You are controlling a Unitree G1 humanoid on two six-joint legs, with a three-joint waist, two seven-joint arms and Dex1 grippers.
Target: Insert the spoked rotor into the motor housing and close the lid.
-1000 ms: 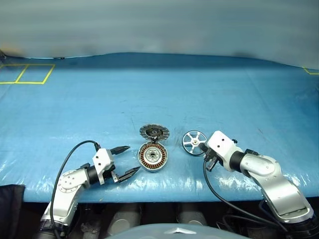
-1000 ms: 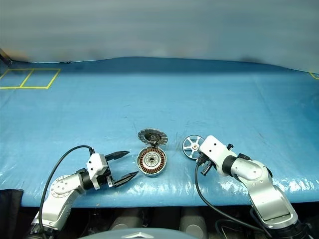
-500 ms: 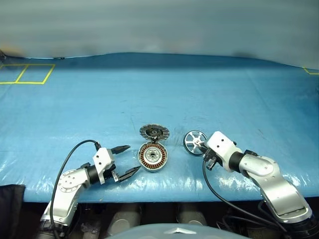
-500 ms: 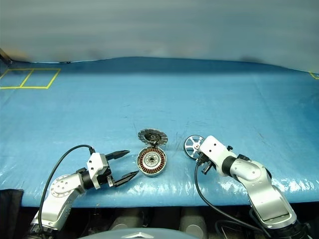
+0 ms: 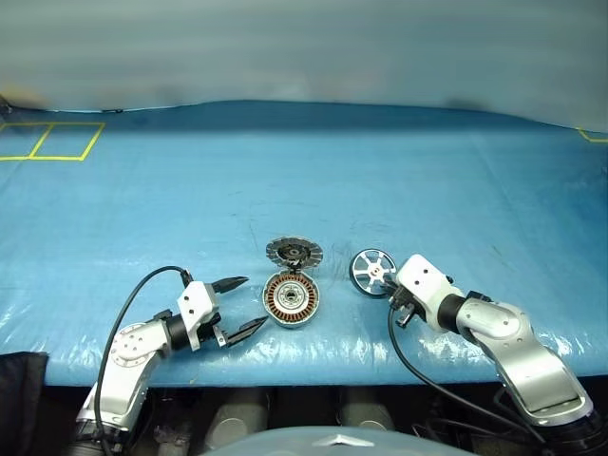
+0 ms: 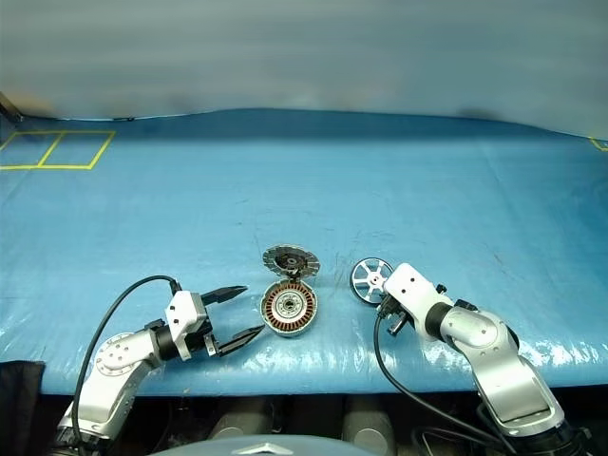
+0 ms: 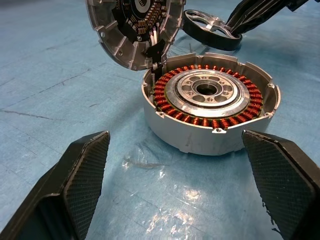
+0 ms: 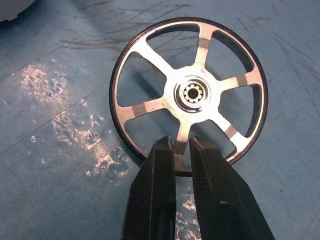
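We had the wide blue plastic-sheeted table (image 5: 304, 180) spread in front of us, and near its front edge sat the short round silver metal motor housing (image 5: 291, 299), open on top. Inside it we saw a ring of copper-brown windings around a pale metal core with a dark centre, and no rotor in the cup. The round silver-grey slotted lid (image 5: 294, 252) stood tipped up at the housing's far rim, joined to it there, its dark slotted face turned towards us.

Just to the right of the housing lay the small flat dark-rimmed spoked rotor (image 8: 189, 95), resting on the sheet, apart from the cup.

The left gripper (image 5: 237, 305) sat beside the housing on its left, its two black fingers (image 7: 80, 170) spread wide with nothing between them. The right gripper (image 8: 181, 149) had its fingers almost together, pinching one silver spoke at the rotor's near rim.

Against a second before, the rotor had shifted a little on the sheet, the right gripper had eased from fully closed to a slim gap, and the left had not moved.
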